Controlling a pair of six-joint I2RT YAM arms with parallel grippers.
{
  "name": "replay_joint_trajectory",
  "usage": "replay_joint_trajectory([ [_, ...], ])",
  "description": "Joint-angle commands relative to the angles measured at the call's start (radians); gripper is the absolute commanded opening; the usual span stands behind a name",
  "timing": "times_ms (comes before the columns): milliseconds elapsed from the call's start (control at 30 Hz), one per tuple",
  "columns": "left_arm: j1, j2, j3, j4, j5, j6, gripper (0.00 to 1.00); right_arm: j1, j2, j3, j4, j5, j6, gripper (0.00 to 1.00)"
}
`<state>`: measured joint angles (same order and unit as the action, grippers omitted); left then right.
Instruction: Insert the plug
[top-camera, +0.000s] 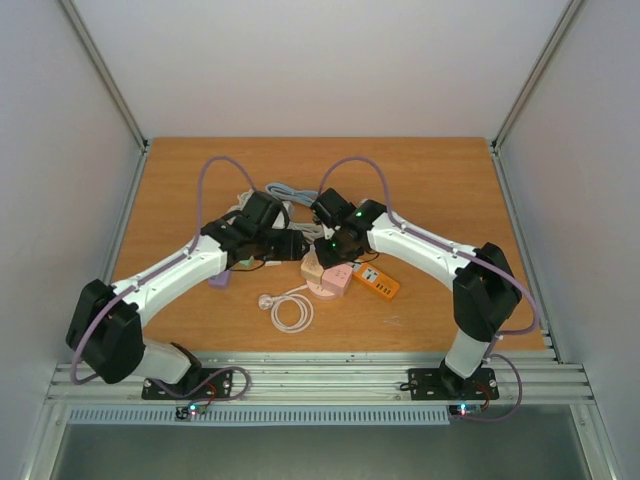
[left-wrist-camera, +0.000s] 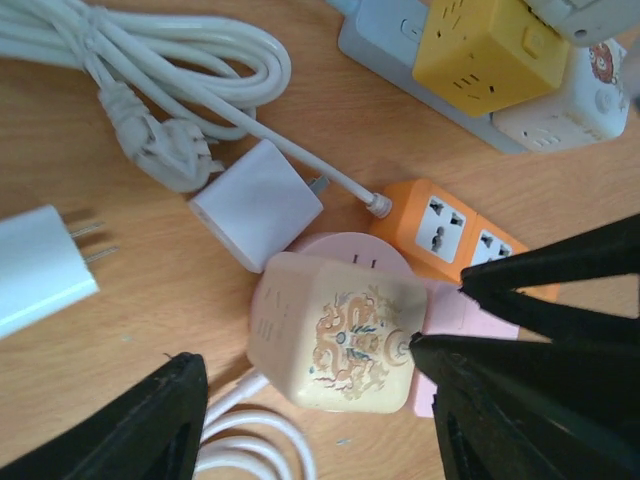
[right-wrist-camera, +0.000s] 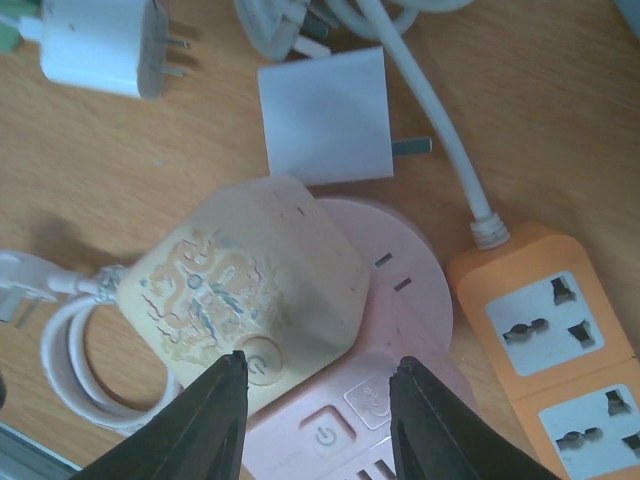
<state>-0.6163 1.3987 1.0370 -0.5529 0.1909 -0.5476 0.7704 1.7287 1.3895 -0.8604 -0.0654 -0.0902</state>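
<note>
Left gripper (left-wrist-camera: 300, 355): jaws held partly open short of cream cube adapter (left-wrist-camera: 335, 335); neither fingertip (left-wrist-camera: 440, 360) touching cube face, so no grip is made. Right gripper (right-wrist-camera: 320, 365): jaws parted narrowly over cube's near corner, nothing clamped. Cube rested on round pink power strip (right-wrist-camera: 400, 270), mid-table. Orange strip (right-wrist-camera: 550, 320) placed just beside pink one. White charger (right-wrist-camera: 325, 115), prong exposed, laid loose beside cube on table (top-camera: 440, 180).
</note>
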Motion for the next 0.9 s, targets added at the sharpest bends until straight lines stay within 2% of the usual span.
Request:
replay_joint_trajectory([
  [0,0.007,0.033,-0.034,0.114,0.078,-0.042,0.60,0.012,0.020,0.021,-0.049,-0.031,-0.052,0.41],
  [133,0.007,0.076,-0.041,0.114,0.126,-0.032,0.54,0.012,0.034,0.020,-0.051,-0.052,-0.059,0.38],
  [367,0.008,0.132,-0.068,0.125,0.161,-0.031,0.50,0.012,0.061,0.010,-0.071,-0.010,-0.061,0.33],
  [567,0.007,0.155,-0.087,0.132,0.173,-0.036,0.42,0.017,0.072,0.005,-0.080,0.031,-0.062,0.31],
  [733,-0.002,0.166,-0.124,0.111,0.146,-0.039,0.38,0.022,0.076,0.014,-0.073,0.055,-0.059,0.32],
  [867,-0.048,0.177,-0.133,0.045,0.022,-0.022,0.36,0.024,0.068,0.012,-0.059,0.086,-0.037,0.33],
])
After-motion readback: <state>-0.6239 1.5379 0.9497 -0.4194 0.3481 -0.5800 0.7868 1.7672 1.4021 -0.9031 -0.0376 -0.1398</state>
